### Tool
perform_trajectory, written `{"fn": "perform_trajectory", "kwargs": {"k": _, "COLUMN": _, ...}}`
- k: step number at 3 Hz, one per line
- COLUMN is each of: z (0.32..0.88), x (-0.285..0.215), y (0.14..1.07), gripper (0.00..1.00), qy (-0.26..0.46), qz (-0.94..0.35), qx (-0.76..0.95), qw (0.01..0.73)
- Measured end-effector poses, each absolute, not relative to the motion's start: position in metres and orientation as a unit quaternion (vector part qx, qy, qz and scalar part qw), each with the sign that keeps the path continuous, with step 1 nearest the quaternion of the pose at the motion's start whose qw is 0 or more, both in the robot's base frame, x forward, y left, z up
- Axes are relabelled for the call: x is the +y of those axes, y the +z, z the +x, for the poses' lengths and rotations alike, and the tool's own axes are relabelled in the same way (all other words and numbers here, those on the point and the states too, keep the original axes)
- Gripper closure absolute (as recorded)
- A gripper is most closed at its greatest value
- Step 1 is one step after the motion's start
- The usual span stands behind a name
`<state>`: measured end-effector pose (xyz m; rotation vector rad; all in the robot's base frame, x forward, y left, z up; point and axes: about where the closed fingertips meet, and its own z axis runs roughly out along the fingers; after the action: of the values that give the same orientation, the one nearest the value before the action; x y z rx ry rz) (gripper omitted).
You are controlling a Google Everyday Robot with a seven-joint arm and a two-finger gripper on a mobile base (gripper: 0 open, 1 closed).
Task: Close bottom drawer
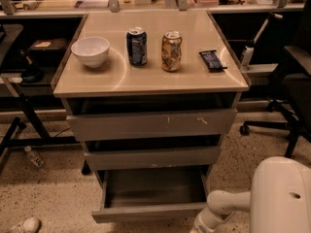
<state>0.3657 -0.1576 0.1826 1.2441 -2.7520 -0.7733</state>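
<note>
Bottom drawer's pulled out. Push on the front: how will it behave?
Probably light: the bottom drawer looks empty inside. Likely stiff, since the front is a flat rigid panel, but it has no handle, so contact may slip. The gripper sits at the picture's bottom edge by the right front corner; an off-centre push there might skew it.

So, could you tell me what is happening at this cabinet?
The robot's arm reaches down toward the right front corner of the bottom drawer, which stands pulled well out. The gripper is below the picture's edge there, so no contact shows. A white bowl, a blue can, a gold can and a wrapped bar sit on the cabinet top.
</note>
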Motion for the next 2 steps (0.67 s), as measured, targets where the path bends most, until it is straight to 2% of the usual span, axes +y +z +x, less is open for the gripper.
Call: {"fn": "perform_trajectory", "kwargs": {"k": 2, "z": 0.3682, "x": -0.1548, "y": 0.183, "gripper": 0.83, "qy": -0.249, "qz": 0.403, "qx": -0.88, "qw": 0.008}}
